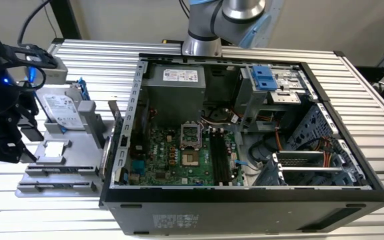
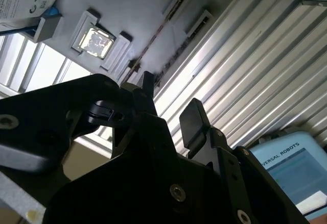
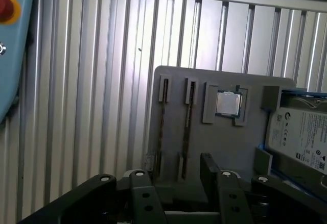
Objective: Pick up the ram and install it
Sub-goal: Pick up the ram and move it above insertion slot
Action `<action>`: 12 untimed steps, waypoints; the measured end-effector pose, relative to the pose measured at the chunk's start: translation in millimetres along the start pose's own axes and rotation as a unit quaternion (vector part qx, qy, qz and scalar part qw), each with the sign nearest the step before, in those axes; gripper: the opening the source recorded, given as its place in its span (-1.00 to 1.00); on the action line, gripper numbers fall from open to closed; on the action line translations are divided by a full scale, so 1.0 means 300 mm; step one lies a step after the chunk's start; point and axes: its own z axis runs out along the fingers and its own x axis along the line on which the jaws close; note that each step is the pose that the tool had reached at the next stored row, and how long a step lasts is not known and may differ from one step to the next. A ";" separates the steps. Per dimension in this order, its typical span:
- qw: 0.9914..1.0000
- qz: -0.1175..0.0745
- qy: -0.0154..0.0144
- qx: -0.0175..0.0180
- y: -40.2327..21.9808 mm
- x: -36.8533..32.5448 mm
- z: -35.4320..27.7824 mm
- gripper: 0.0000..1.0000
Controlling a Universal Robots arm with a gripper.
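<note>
The ram shows as two thin sticks standing on edge in slots of a grey holder tray [image 3: 245, 147], one [image 3: 162, 127] beside the other [image 3: 186, 129]. My gripper [image 3: 172, 165] hovers over the tray's near end, open, with nothing between its black fingers [image 3: 209, 170]. Both sticks run toward the gap between them. In the second wrist view the gripper [image 2: 171, 104] is open too, and a ram stick's thin edge [image 2: 153, 43] lies beyond the fingertips. In the exterior view the black wrist assembly [image 1: 5, 140] hangs at the left by the tray [image 1: 58, 170].
A white-labelled hard drive [image 3: 301, 132] and a square processor chip [image 3: 227, 103] sit on the same tray. The open computer case [image 1: 245, 200] fills the middle of the ribbed metal table [image 1: 372, 100], with long black motherboard slots [image 1: 220, 157] inside. A blue pendant [image 3: 10, 55] lies nearby.
</note>
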 end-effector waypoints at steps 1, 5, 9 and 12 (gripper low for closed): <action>1.000 0.000 0.000 0.000 -0.001 0.000 0.006 1.00; 1.000 0.000 0.000 0.000 -0.006 0.002 0.030 1.00; 1.000 0.000 0.000 0.000 -0.010 0.004 0.054 1.00; 1.000 0.000 0.000 0.000 -0.011 0.005 0.073 1.00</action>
